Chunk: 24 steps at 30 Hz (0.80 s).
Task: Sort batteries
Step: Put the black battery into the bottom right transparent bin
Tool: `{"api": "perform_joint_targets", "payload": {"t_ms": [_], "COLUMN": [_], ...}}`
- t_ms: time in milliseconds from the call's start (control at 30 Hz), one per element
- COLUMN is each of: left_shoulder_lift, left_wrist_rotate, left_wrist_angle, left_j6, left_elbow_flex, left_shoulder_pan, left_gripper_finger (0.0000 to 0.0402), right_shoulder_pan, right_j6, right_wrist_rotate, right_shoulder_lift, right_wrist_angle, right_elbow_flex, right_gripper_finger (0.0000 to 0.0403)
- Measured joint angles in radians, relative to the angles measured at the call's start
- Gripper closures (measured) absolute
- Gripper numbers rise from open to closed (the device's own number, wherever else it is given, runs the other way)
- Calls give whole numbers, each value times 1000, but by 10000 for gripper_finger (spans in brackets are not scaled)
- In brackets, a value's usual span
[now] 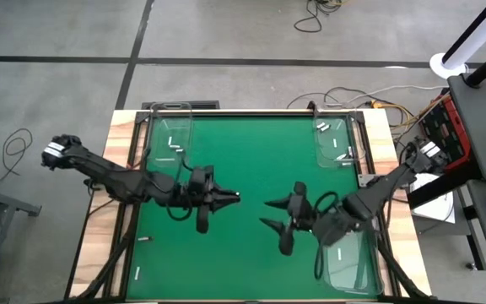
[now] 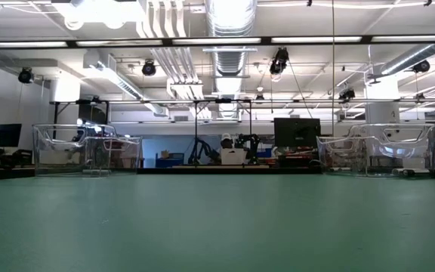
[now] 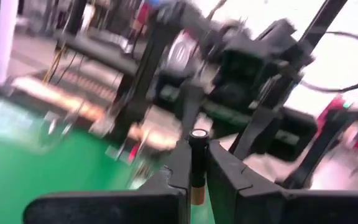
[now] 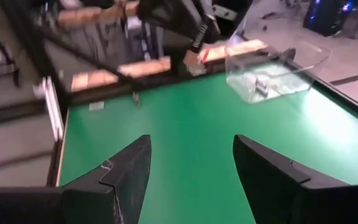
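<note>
My left gripper [image 1: 233, 198] hovers over the middle of the green mat [image 1: 251, 160], shut on a dark battery [image 3: 197, 163] with a gold end. My right gripper [image 1: 268, 214] stands open just to its right, with nothing between its fingers [image 4: 191, 168]. Two whitish batteries [image 1: 172, 144] lie in the clear tray [image 1: 171, 127] at the far left. Several more lie in the clear tray [image 1: 336, 139] at the far right. Two loose batteries [image 1: 144, 239] lie on the mat near its left front. The low view shows neither gripper. My left gripper pinches the dark battery's sides [image 3: 197, 177] between its two fingers. The battery stands across the fingers, and its silvery end [image 3: 198, 134] sticks up above them, its gold end below. The fingers point roughly level toward the table's right. The battery is clear of the mat.
A third clear tray [image 1: 350, 263] sits at the near right corner, under my right arm. Wooden rails [image 1: 123, 143] border the mat. Cables lie on the floor beyond the far edge. The mat between the two far trays is bare.
</note>
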Motion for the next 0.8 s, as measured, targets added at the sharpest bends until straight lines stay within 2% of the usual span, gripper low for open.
{"api": "perform_joint_targets", "payload": {"t_ms": [67, 167, 300, 567, 800], "left_shoulder_lift": [12, 28, 37, 39, 55], "left_wrist_rotate": [19, 22, 22, 16, -30], "left_wrist_angle": [93, 189, 190, 192, 198], "left_j6": [23, 41, 40, 39, -2], "left_elbow_flex": [0, 0, 0, 0, 0], "left_shoulder_pan": [10, 16, 18, 20, 30], "left_gripper_finger": [390, 390, 390, 391, 391], "right_shoulder_pan": [-37, -101, -169, -206, -206], "right_j6": [31, 78, 129, 130, 86], "right_wrist_rotate": [-26, -148, -270, -318, -326], "right_shoulder_lift": [0, 0, 0, 0, 0], "right_wrist_angle": [80, 150, 207, 216, 222], "right_elbow_flex": [0, 0, 0, 0, 0], "right_gripper_finger": [184, 184, 184, 188, 224]}}
